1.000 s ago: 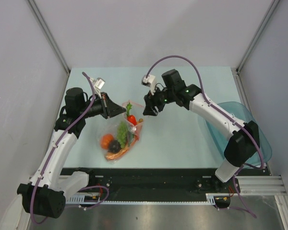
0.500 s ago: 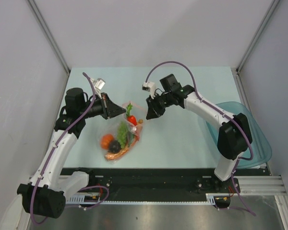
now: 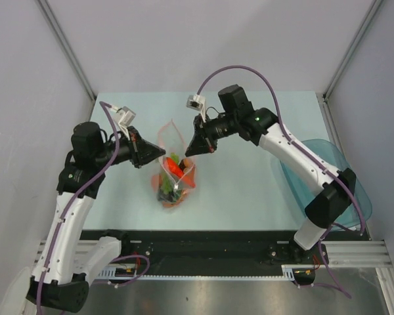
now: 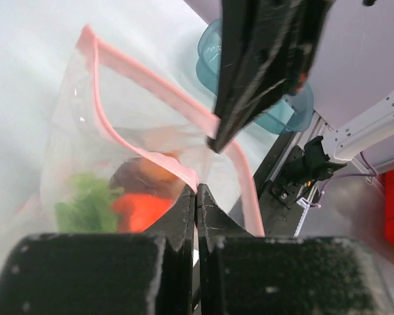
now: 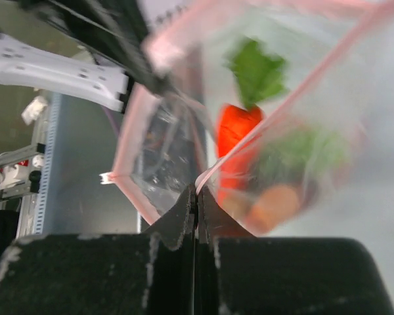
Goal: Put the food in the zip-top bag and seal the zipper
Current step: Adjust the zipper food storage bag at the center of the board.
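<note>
The zip-top bag (image 3: 175,159) hangs off the table between my two grippers, its mouth pulled open at the top. The food (image 3: 173,179) lies heaped in its bottom: a carrot (image 5: 236,131) with green leaves, a green grape bunch (image 5: 303,155) and an orange-red round fruit (image 5: 274,205) show through the plastic. My left gripper (image 4: 196,188) is shut on the pink-red zipper (image 4: 151,79) on one side of the mouth. My right gripper (image 5: 198,189) is shut on the strip of the other side. From above, the left gripper (image 3: 161,155) and the right gripper (image 3: 188,152) face each other across the bag.
A teal translucent bowl (image 3: 354,187) sits at the table's right edge, behind the right arm's base. The pale table (image 3: 249,197) lies under the hanging bag. Grey walls stand on both sides.
The right gripper closed on the bag's mouth edge. Both arms lifted the bag off the table, and the food slid down into its bottom.
</note>
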You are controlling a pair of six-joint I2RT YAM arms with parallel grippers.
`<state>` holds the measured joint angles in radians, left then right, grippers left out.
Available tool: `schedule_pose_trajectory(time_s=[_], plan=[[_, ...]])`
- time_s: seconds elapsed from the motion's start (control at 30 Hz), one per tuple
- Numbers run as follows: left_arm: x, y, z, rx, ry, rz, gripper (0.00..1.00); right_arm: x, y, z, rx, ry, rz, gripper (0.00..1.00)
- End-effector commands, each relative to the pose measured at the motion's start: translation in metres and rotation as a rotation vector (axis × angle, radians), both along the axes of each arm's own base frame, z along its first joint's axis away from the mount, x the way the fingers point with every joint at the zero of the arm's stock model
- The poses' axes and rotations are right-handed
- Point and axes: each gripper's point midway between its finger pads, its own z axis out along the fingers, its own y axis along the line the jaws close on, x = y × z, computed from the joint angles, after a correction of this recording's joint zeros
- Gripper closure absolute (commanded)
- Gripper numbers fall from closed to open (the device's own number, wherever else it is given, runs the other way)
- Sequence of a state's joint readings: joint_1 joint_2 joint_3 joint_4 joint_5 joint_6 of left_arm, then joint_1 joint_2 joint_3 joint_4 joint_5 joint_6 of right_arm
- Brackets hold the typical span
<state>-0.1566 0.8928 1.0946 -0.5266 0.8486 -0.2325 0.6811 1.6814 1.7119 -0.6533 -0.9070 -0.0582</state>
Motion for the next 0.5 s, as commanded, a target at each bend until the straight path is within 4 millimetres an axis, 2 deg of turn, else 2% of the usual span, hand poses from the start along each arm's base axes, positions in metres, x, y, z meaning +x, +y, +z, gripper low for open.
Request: schedule_pose_trajectory(time_s=[0.0, 0.1, 0.17, 0.3, 0.33, 0.47], plan=[[-0.019, -0.001, 0.037, -0.007, -0.114, -0.037, 0.99, -0.036, 0.005, 0.07, 0.142, -0.05, 0.112, 1.0], [-0.031, -0.005, 0.05, -0.031, -0.135, -0.058, 0.99, -0.039, 0.008, 0.066, 0.113, -0.083, 0.151, 1.0], [-0.034, -0.008, 0.051, -0.066, -0.115, -0.055, 0.98, -0.037, 0.009, 0.058, 0.088, -0.077, 0.164, 1.0], [-0.044, -0.026, 0.034, -0.14, -0.01, -0.099, 0.99, -0.029, 0.021, 0.049, 0.083, -0.099, 0.204, 1.0], [-0.045, -0.031, 0.024, -0.161, 0.057, -0.104, 0.99, -0.023, 0.027, 0.044, 0.079, -0.097, 0.209, 1.0], [-0.039, -0.045, 0.012, -0.146, 0.076, -0.129, 0.98, -0.02, 0.035, 0.031, 0.078, -0.08, 0.265, 1.0]])
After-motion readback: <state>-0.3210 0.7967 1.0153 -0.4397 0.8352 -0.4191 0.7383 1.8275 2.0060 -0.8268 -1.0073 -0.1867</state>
